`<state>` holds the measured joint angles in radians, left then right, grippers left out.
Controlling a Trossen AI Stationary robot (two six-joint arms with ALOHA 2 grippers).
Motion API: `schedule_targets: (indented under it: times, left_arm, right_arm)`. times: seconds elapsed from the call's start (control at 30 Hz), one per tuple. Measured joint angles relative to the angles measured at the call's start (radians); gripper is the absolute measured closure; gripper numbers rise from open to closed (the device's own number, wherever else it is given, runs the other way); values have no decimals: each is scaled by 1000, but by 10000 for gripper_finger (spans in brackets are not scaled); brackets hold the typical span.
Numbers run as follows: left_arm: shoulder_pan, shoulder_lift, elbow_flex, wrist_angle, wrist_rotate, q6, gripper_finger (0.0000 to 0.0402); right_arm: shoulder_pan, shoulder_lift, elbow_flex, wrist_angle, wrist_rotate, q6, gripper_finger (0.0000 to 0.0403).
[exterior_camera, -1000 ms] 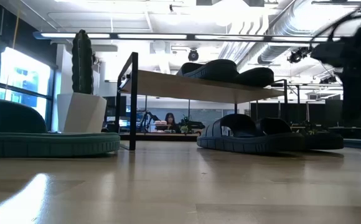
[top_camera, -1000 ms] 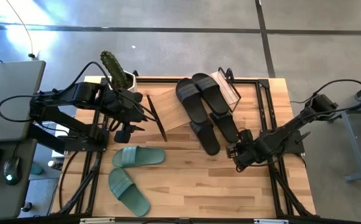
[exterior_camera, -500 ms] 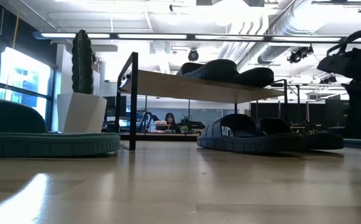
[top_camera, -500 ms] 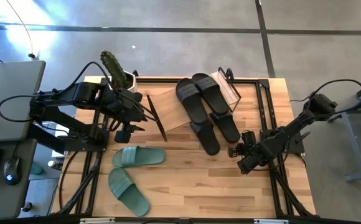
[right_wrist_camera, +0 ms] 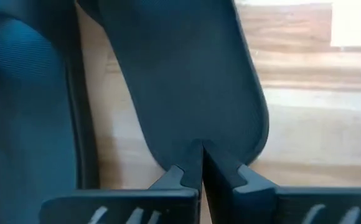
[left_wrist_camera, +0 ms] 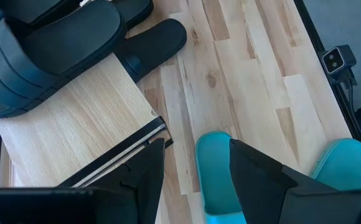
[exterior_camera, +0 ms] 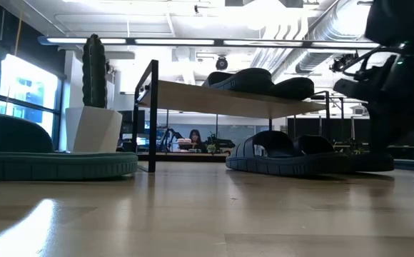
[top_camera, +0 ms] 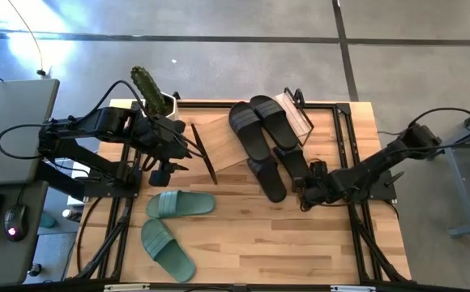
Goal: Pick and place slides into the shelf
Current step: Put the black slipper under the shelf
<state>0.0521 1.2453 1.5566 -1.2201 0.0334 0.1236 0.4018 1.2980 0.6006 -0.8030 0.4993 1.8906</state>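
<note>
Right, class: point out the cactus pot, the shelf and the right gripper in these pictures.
cactus pot (exterior_camera: 96, 128), low view, on its white front wall.
shelf (top_camera: 223, 139), high view, on the bare wooden top board.
right gripper (top_camera: 306, 193), high view, at its fingers beside the black slides' heels.

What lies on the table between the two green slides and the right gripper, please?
A black slide's heel and bare tabletop in the high view: green slides sit left, right gripper at another black slide's heel.

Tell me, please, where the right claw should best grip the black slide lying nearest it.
Probably the heel rim of that black slide, approached from the side of the right claw: the rounded heel faces it, while the far end sits under the shelf.
</note>
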Motion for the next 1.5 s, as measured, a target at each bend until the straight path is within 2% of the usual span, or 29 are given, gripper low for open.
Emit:
schedule_targets:
  times: [0.17,0.33,0.47,0.6,0.73,0.93,1.27,1.4,1.5]
  left_arm:
    - [0,0,0,0,0,0,236]
    - [0,0,0,-3,0,0,236]
    - [0,0,0,-3,0,1,236]
    - [0,0,0,-2,0,3,236]
    - [0,0,0,-2,0,3,236]
    - [0,0,0,0,0,3,236]
    - [0,0,0,-1,0,4,236]
    - [0,2,0,7,0,23,236]
    - [0,3,0,8,0,26,236]
  right_arm:
    - [-14,-1,0,-4,4,-16,403]
    - [63,-2,0,30,-54,-31,403]
    - [140,-2,0,40,-62,43,403]
    - [155,0,0,3,-81,100,403]
    - [123,26,-20,21,-91,119,403]
    - [51,97,-94,238,-61,105,403]
    - [14,117,-97,209,44,204,403]
    - [-45,118,-99,238,102,197,403]
    - [-103,118,-99,247,102,166,403]
